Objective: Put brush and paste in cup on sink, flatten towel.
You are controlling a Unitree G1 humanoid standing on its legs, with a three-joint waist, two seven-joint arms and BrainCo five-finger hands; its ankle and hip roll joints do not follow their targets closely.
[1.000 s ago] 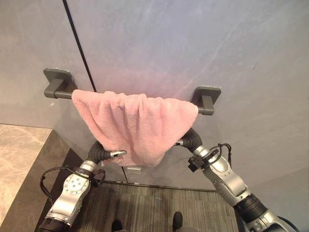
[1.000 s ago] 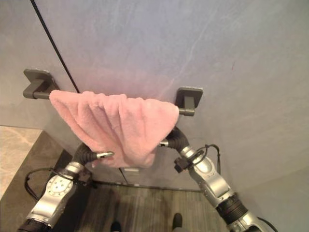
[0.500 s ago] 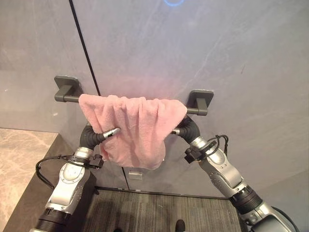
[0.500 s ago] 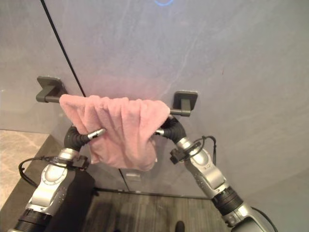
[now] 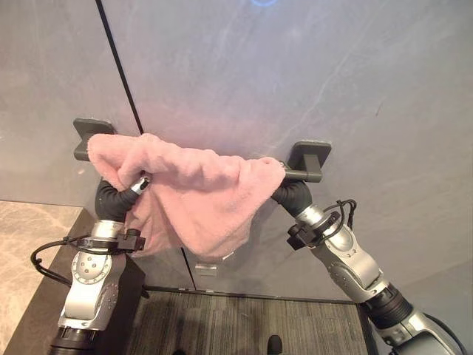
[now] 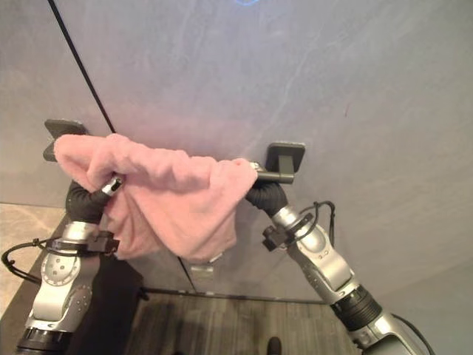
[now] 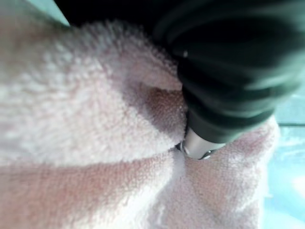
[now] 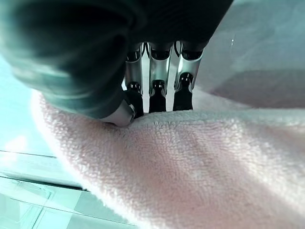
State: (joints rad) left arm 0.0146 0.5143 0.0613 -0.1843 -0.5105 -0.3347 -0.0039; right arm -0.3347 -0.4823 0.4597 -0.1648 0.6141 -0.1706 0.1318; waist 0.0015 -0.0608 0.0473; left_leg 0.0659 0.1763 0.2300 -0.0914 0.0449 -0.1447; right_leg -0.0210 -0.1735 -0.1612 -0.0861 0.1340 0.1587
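Fingers, left: left hand (image 5: pixel 118 198) is up at the left end of the pink towel (image 5: pixel 199 200); a silver finger (image 5: pixel 139 183) shows at the cloth edge, the rest buried in the folds. Left wrist view has cloth bunched against the hand's cover. Can't tell if they clamp the towel or just press it.
Fingers, right: right hand (image 5: pixel 292 196) sits at the towel's right end, just under the bar. Right wrist view shows fingers (image 8: pixel 155 88) running fairly straight down behind the towel's top edge, tips hidden by the cloth. Grip state: can't tell.
Surface: grey wall panels (image 5: pixel 295 74) with a dark vertical seam (image 5: pixel 118 70) on the left.
Room: dark ribbed floor mat (image 5: pixel 222 325) below; beige stone ledge (image 5: pixel 22 237) at lower left.
Rail: dark towel bar (image 5: pixel 299 175) on two wall brackets (image 5: pixel 310 157), running level left to right.
Towel axis: long axis along the bar, draped over it, partly covering the left bracket.
Towel shape: wrinkled and bunched, top edge lumpy, hanging lowest near the middle in a rounded point.
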